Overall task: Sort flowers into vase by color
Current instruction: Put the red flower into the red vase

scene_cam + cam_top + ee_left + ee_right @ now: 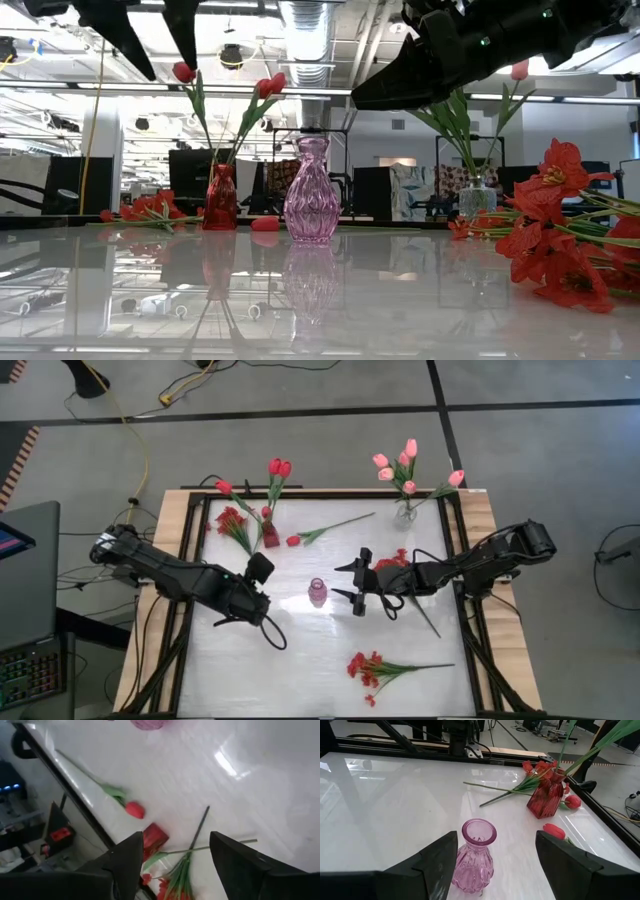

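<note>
An empty pink vase [318,592] stands mid-table. A red vase [270,536] holds red tulips [279,467]. A clear vase [405,511] holds pink tulips [404,460]. Two red tulips lie loose on the table. Red bunches lie at far left [232,520], near the front [365,665] and under the right arm [396,559]. My left gripper [262,568] hangs open above the table left of the pink vase, holding nothing. My right gripper [495,855] is open and level, just right of the pink vase [477,854], apart from it.
A black frame [196,550] runs round the white tabletop. In the left wrist view the loose tulips [134,810], the red vase [155,836] and a red bunch [172,887] lie ahead of the open fingers. Bare table shows at the near left.
</note>
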